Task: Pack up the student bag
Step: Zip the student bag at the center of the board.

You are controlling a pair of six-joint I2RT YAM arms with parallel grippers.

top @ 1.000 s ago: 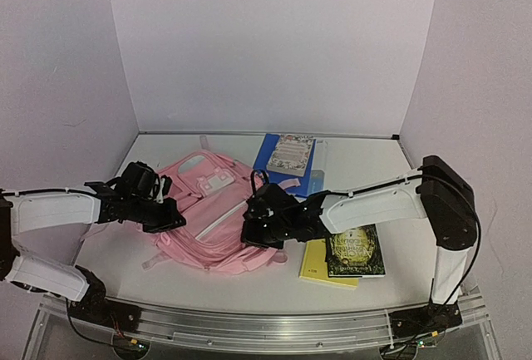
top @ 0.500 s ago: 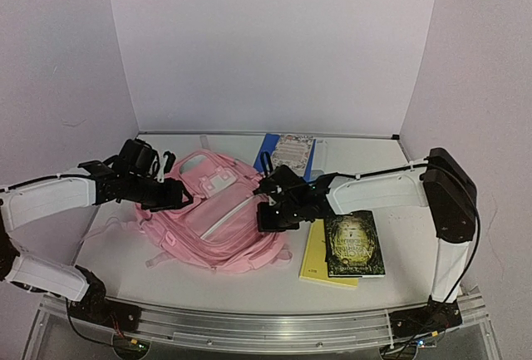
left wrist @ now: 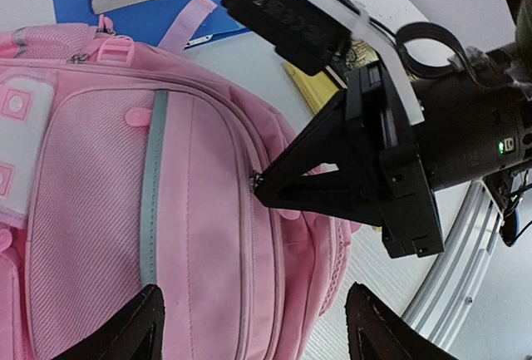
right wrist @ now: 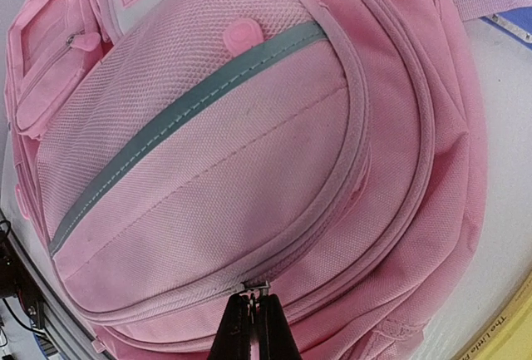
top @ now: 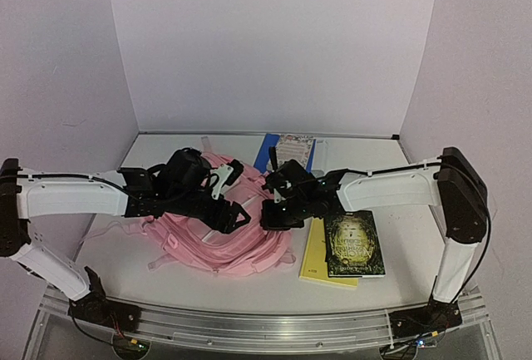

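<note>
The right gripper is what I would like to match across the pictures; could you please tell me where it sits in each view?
Top external: the right gripper is just right of centre, at the right edge of the pink backpack.
Left wrist: centre, its black tip pinching a zip pull.
Right wrist: bottom centre, shut on that zip pull.
Shared landmark: the backpack, in all three.

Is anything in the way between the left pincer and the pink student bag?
Nothing visible. The left pincer hangs open over the student bag, with only pink fabric below it. The right pincer is close ahead, shut on a zip pull on the bag, but it does not sit between the two.
</note>
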